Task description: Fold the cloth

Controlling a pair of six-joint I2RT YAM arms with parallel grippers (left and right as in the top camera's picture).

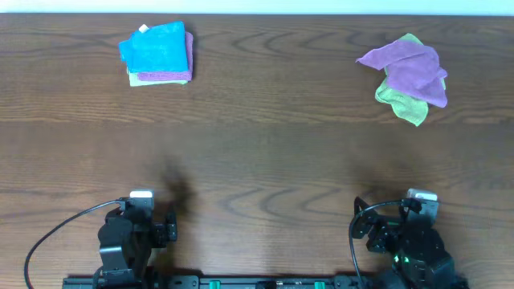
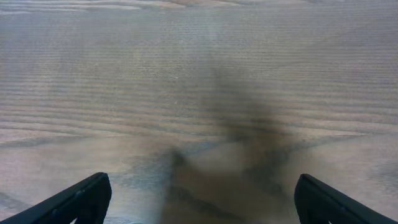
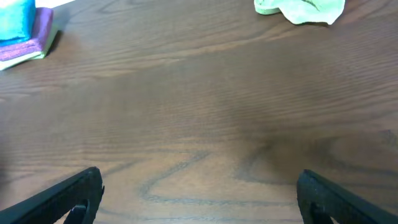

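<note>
The sky-blue square microfibre cloth lies well ahead of the left gripper; the right gripper sits farther off. Both gape wide, empty.

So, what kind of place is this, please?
Probably a robot test bench: two black robot arms at one edge of a brown wooden table, plus a sky-blue microfibre cloth and crumpled purple cloth.

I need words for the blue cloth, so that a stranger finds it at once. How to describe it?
On the table, look at the far left, where a stack of cloths lies. The blue cloth is its top layer, the only blue one, with a white tag.
</note>
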